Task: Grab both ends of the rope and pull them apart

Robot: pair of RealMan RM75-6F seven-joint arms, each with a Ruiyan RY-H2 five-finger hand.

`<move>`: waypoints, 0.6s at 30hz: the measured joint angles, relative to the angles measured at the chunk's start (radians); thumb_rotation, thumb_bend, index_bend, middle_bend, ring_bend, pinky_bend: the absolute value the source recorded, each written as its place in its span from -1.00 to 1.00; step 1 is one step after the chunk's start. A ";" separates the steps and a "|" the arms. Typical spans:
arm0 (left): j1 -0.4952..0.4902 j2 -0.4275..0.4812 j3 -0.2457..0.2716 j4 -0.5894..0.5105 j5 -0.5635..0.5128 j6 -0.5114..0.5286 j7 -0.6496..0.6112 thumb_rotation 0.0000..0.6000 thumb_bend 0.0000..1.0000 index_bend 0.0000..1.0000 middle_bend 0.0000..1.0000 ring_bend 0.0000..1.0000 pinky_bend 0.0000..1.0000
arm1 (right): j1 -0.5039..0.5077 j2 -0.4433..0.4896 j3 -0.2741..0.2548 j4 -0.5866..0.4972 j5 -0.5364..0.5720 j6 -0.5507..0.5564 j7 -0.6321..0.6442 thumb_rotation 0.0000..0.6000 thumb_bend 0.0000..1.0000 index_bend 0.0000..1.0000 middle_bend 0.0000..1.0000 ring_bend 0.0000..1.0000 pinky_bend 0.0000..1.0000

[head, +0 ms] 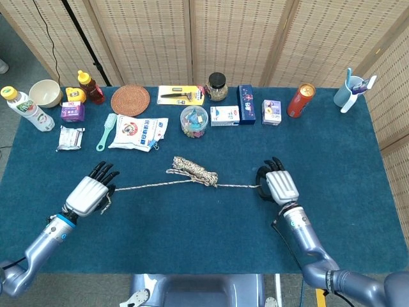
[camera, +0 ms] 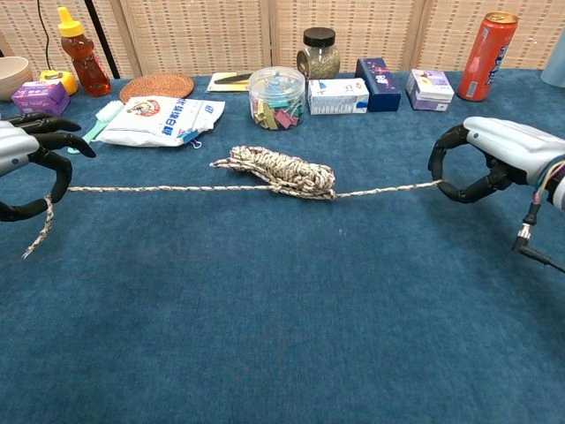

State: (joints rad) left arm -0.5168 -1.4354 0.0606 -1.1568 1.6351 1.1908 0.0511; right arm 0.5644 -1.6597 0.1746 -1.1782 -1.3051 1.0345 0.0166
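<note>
Head view looks steeply down from high above the worktop [head: 358, 153], whole surface in frame, screens behind. Chest view sits low and near, facing obliquely down across the worktop [camera: 265, 336] toward the back row. Both share the rope [head: 195, 173] and central cloth.

A table covered in dark teal cloth [head: 192, 236] is seen filling most of both views. Behind its far edge, folding screens of woven tan matting [head: 147, 38] set in pale wooden frames are lined up side by side across the whole width of the head view. At the far right a further screen panel [head: 393, 70] is angled along the table's side. A grey floor [head: 16, 61] is shown at the upper left, beyond the table corner, and a black pole [head: 86, 41] with a thin cable is leant across the left screen. The scene is evenly lit, and only soft shadows are cast on the cloth.
</note>
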 measured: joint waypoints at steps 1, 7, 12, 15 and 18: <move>0.001 0.001 -0.002 0.000 -0.002 0.002 -0.002 1.00 -0.16 0.43 -0.56 -0.95 -1.00 | -0.001 0.002 0.000 0.000 0.000 0.000 0.000 1.00 0.08 0.35 -0.29 -0.69 -1.00; 0.004 0.006 -0.014 0.001 -0.012 0.010 -0.011 1.00 -0.16 0.45 -0.54 -0.93 -1.00 | -0.004 0.016 0.003 -0.002 0.004 0.003 0.000 1.00 0.08 0.36 -0.28 -0.69 -1.00; 0.006 0.014 -0.026 0.001 -0.024 0.014 -0.015 1.00 -0.16 0.46 -0.53 -0.93 -1.00 | -0.007 0.030 0.005 -0.002 0.006 0.006 0.000 1.00 0.08 0.36 -0.28 -0.67 -0.99; 0.009 0.023 -0.031 -0.001 -0.031 0.016 -0.016 1.00 -0.16 0.46 -0.53 -0.92 -1.00 | -0.009 0.041 0.006 -0.001 0.008 0.007 0.001 1.00 0.08 0.36 -0.27 -0.67 -0.99; 0.011 0.030 -0.034 -0.002 -0.036 0.017 -0.015 1.00 -0.16 0.47 -0.53 -0.92 -1.00 | -0.011 0.049 0.007 0.001 0.009 0.008 0.001 1.00 0.09 0.37 -0.27 -0.67 -0.99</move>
State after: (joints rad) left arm -0.5055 -1.4054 0.0267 -1.1588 1.5993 1.2077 0.0359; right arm 0.5529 -1.6110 0.1813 -1.1770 -1.2957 1.0422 0.0174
